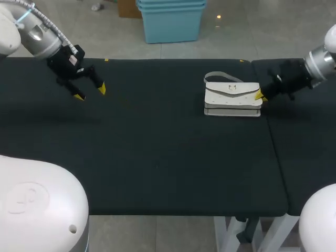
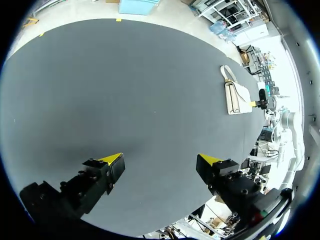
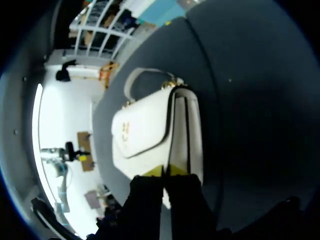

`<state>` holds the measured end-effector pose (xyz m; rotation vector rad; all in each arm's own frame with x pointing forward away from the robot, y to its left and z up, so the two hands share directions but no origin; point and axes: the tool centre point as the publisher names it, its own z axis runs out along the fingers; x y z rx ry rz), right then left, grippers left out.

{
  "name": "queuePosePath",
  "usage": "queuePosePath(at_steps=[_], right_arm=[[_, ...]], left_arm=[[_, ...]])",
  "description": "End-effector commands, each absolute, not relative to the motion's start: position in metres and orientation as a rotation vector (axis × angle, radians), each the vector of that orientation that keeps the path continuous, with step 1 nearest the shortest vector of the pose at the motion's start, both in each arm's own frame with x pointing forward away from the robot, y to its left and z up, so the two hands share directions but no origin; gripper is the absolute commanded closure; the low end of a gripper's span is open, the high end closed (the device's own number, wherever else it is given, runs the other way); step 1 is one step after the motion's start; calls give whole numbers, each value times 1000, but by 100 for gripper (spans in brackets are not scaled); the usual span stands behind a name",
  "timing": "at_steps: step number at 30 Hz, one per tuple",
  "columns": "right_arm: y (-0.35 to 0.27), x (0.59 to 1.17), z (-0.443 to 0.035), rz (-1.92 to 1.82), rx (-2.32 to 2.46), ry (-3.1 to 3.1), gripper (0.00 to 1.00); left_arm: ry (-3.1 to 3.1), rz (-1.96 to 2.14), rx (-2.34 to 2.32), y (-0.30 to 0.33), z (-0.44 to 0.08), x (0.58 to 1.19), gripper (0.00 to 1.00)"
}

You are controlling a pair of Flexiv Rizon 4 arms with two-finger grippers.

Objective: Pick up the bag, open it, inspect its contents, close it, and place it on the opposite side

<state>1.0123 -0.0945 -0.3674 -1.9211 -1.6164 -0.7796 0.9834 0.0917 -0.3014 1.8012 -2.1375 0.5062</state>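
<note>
The bag point(image 1: 232, 98) lies flat on the tabletop point(image 1: 157, 157), right of the middle and nearer the far edge than the near one. The right claw point(image 1: 260, 96) is at its right end. Its yellow tips are drawn together and appear to pinch the edge of the flap there.

Such a thin, off-centre hold could slip as the bag rises. The bag could also swing down from that one end, or the flap could peel open before it is meant to.

The bag is white and rectangular, with layered sides. Its front flap is fastened by a small metal clasp point(image 1: 231, 87), and a pale strap point(image 1: 218, 76) loops out toward the far edge.

The left claw point(image 1: 89, 93) hangs near the far left corner, fingers wide apart and holding nothing, well apart from the bag.
</note>
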Motion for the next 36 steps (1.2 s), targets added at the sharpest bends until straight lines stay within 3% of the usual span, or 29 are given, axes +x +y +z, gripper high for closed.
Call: queuePosePath(at_steps=[1, 25, 36], right_arm=[[-117, 1029, -365, -734, -1876, -1643, 100], [-138, 1039, -362, -698, -1890, -1677, 100], [-230, 1094, -363, -722, -2065, -1618, 100]], left_arm=[[-2141, 458, 1793, 99, -300, 994, 0], [-2180, 286, 2007, 126, -274, 1008, 0], [-2193, 295, 2079, 161, -259, 1023, 0]])
